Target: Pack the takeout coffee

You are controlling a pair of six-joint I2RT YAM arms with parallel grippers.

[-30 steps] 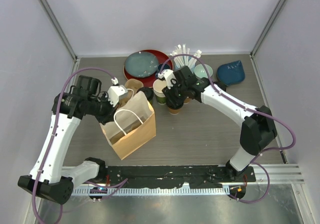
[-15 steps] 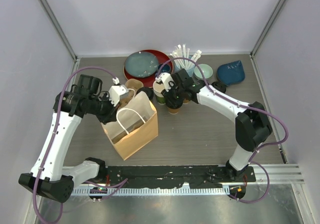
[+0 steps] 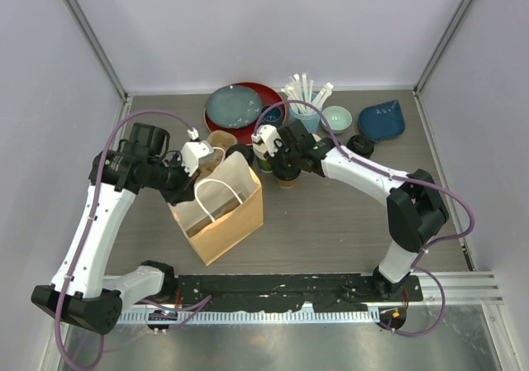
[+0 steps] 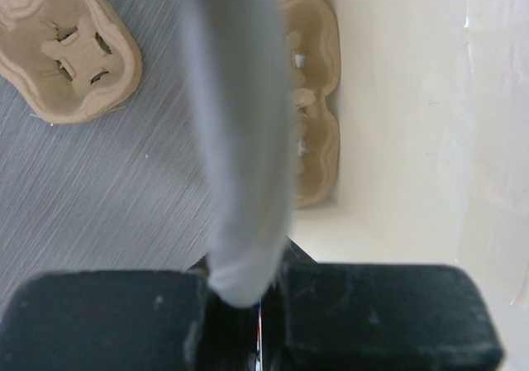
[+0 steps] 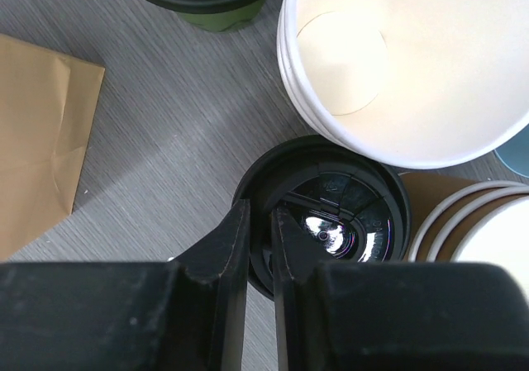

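Takeout coffee: both cups on the table, outside the bag.
My right gripper pinches the rim of the brown cup's black lid; the green cup stands near; my left gripper is clamped on the bag's top edge.

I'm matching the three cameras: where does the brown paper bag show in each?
Top external: paper bag stands open, left of centre.
Left wrist: its pale inside fills the right half.
Right wrist: one brown corner at the left edge.
Shared landmark: the grey wood-grain table, in all three.
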